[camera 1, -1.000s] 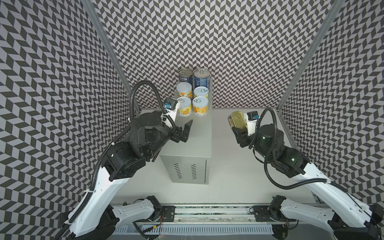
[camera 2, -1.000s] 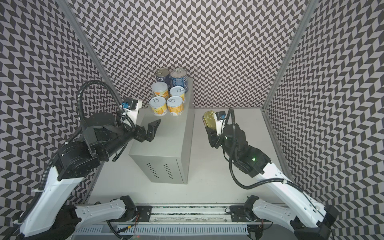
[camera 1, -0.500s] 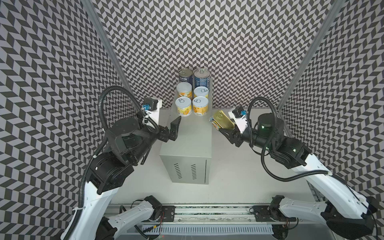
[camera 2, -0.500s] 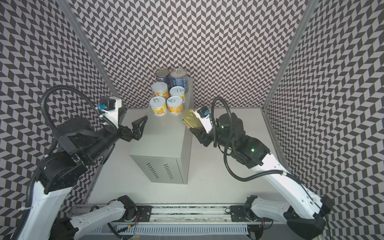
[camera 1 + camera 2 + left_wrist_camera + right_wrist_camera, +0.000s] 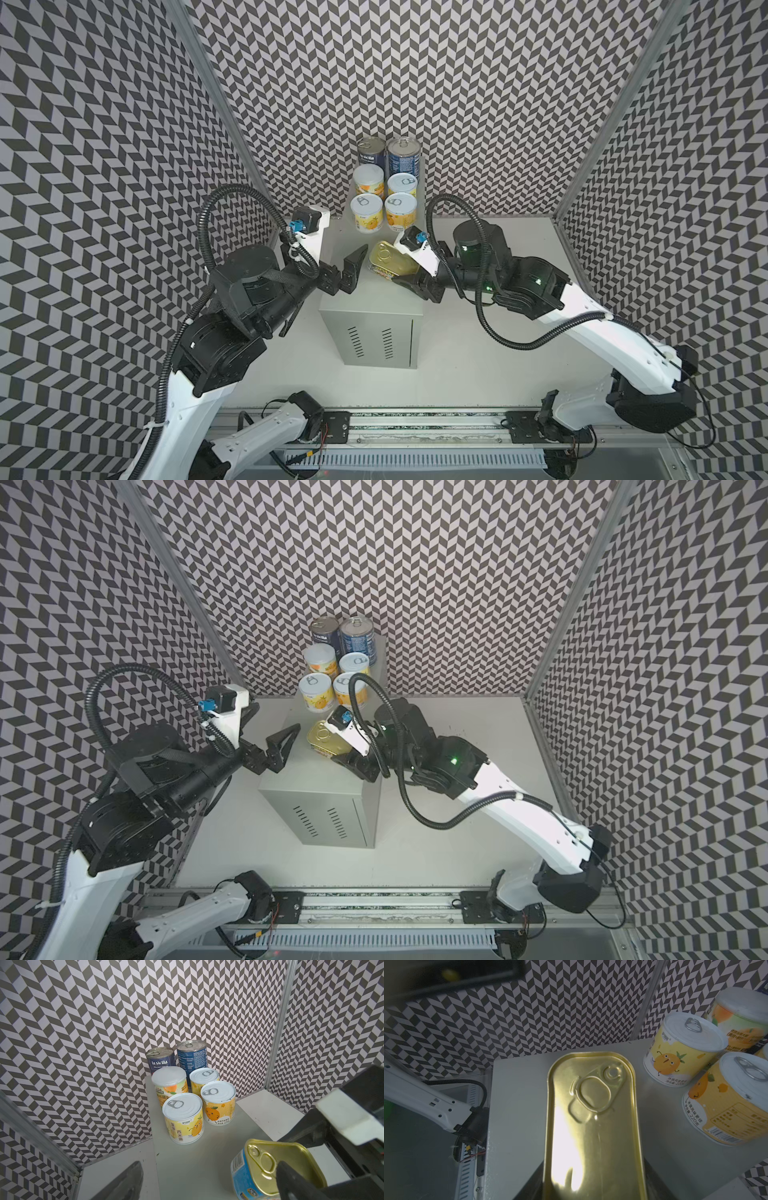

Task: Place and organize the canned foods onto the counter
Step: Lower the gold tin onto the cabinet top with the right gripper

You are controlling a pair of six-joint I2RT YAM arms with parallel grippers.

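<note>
The counter (image 5: 374, 309) (image 5: 316, 781) is a grey metal cabinet with vent slits. At its back stand two dark-blue cans (image 5: 371, 154) (image 5: 403, 157). In front of them, four yellow fruit cans (image 5: 366, 212) (image 5: 182, 1119) sit in two rows. My right gripper (image 5: 399, 268) (image 5: 591, 1188) is shut on the gold-topped SPAM tin (image 5: 388, 258) (image 5: 326, 737) (image 5: 591, 1115). It holds the tin tilted, low over the counter top in front of the yellow cans. My left gripper (image 5: 352, 271) (image 5: 207, 1188) stands open and empty at the counter's left edge, close beside the tin.
Patterned walls close in the back and both sides. White tabletop (image 5: 498, 353) lies right of the counter. A rail (image 5: 415, 428) runs along the front edge.
My right arm carried the SPAM tin leftward from above the tabletop to over the counter top. My left arm drew back to the left, its open gripper staying near the counter's left edge.
</note>
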